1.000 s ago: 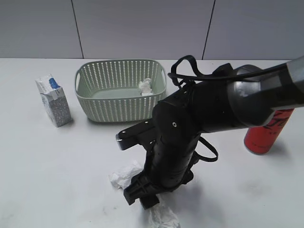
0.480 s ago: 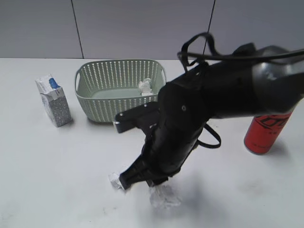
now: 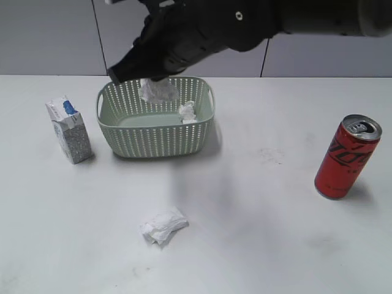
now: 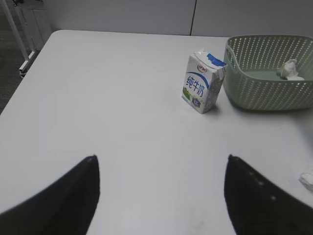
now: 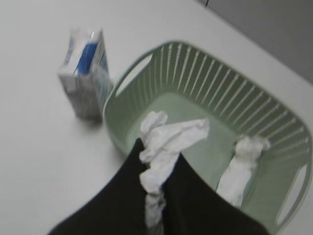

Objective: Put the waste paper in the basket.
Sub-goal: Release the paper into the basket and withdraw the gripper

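My right gripper (image 3: 153,78) is shut on a crumpled white waste paper (image 3: 157,90) and holds it over the left part of the pale green perforated basket (image 3: 156,138). In the right wrist view the gripper (image 5: 159,156) pinches the paper (image 5: 168,139) above the basket (image 5: 220,98). One paper wad (image 3: 188,112) lies inside the basket at the right; it also shows in the right wrist view (image 5: 242,164). Another wad (image 3: 163,225) lies on the table in front. My left gripper (image 4: 161,164) is open and empty above bare table, out of the exterior view.
A small milk carton (image 3: 69,129) stands left of the basket, also in the left wrist view (image 4: 202,83). A red soda can (image 3: 346,157) stands at the right. The table is white, with a grey panelled wall behind.
My right arm has lifted from the table's front with the paper and swung back and left, to above the basket. One wad stays on the table.
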`<state>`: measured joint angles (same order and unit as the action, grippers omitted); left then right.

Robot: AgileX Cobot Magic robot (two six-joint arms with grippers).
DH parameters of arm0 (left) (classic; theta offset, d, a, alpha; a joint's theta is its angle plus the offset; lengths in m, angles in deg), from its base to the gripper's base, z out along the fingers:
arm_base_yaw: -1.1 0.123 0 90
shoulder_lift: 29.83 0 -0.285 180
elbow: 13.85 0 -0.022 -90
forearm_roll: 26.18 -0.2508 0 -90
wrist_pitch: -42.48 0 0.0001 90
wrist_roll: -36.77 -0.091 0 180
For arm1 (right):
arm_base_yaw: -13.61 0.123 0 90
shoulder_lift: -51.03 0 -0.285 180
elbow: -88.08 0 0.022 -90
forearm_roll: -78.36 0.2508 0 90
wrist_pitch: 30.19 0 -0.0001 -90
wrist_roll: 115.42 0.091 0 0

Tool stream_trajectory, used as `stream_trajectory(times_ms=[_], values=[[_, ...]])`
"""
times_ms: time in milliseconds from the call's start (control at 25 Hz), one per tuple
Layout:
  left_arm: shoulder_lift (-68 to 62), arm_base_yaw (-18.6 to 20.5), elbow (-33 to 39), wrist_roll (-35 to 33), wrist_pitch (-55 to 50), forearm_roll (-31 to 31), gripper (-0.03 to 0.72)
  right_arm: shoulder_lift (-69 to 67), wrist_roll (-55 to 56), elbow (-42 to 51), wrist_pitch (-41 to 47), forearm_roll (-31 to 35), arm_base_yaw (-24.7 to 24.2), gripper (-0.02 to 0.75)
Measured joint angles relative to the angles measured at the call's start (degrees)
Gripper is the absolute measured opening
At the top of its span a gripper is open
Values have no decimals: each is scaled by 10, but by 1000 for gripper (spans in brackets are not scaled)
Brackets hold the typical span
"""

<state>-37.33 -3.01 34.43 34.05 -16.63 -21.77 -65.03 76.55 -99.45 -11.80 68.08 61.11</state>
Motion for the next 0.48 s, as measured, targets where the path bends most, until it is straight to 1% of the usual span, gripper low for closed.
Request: stream_trajectory(times_ms=[120,280,360,480], values=[[0,0,0,0,0,0,588,-47,0,-34,-62,-18,-20,22],[0,0,0,0,0,0,588,-106,0,-40,-171,-57,-45,22],[0,0,0,0,0,0,588,-127,0,-41,-196,-67,-55,22],[0,0,0,0,0,0,588,-149,0,-41,-202,-78,-64,22]])
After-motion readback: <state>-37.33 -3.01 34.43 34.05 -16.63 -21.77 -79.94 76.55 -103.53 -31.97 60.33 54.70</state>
